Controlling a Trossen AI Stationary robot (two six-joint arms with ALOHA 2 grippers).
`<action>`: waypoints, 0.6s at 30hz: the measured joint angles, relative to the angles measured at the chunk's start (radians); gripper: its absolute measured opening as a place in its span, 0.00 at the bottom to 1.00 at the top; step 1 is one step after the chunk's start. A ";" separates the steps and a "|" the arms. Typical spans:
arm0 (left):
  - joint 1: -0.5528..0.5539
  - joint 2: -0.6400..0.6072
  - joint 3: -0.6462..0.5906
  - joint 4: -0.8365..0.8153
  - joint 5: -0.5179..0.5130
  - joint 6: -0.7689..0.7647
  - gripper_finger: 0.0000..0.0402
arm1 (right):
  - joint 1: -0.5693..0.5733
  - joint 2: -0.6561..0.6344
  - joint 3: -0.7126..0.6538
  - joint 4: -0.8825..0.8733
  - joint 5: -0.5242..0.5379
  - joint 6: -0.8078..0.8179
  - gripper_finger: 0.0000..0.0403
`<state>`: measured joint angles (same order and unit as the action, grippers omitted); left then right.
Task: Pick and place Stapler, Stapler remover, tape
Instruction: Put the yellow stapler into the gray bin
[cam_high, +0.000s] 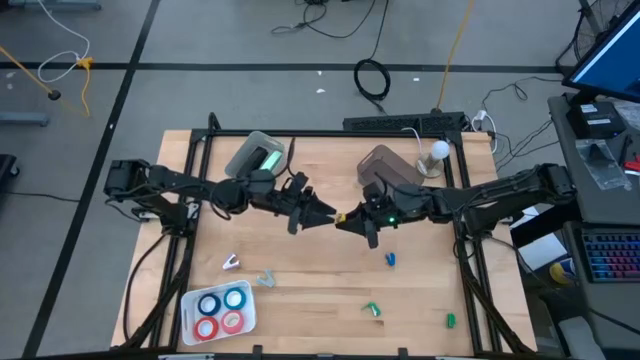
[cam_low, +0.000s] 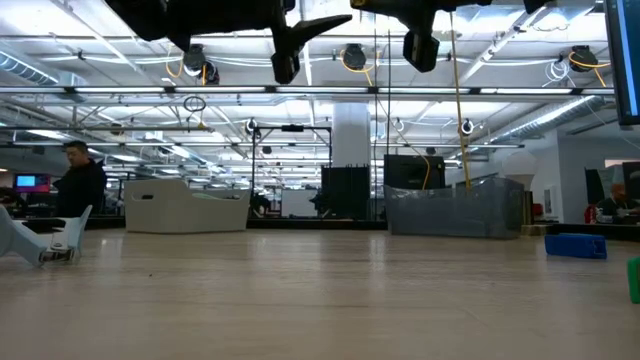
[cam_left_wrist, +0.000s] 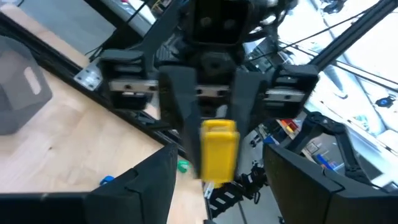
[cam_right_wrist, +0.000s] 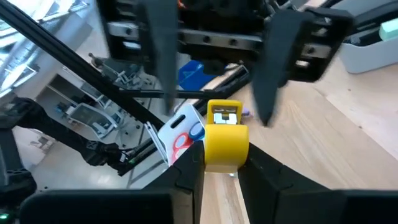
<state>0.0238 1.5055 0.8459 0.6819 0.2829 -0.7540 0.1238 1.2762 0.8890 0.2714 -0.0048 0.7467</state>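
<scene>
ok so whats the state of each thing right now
left gripper: open, facing the yellow item, not gripping it
right gripper: shut on yellow item
yellow item: held above the table
tape rolls: four, lying flat in the white tray

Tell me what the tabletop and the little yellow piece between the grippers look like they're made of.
Table: pale wood, probably plywood or butcher block, matte, with faint grain lines. Yellow piece, shut in the right gripper opposite the open left gripper: likely moulded plastic, smooth, uniform colour, slight sheen.
</scene>
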 joint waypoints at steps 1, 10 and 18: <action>0.002 0.000 0.000 -0.002 0.000 -0.001 0.60 | 0.000 0.000 0.000 0.004 0.000 0.000 0.17; 0.005 0.000 0.000 0.011 -0.014 -0.014 0.60 | -0.023 0.033 -0.001 0.037 0.000 0.000 0.17; 0.005 0.000 0.000 -0.008 -0.014 -0.014 0.60 | -0.040 0.101 0.000 0.141 -0.050 0.027 0.17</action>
<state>0.0288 1.5055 0.8455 0.6742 0.2687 -0.7677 0.0839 1.3776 0.8886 0.4120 -0.0552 0.7734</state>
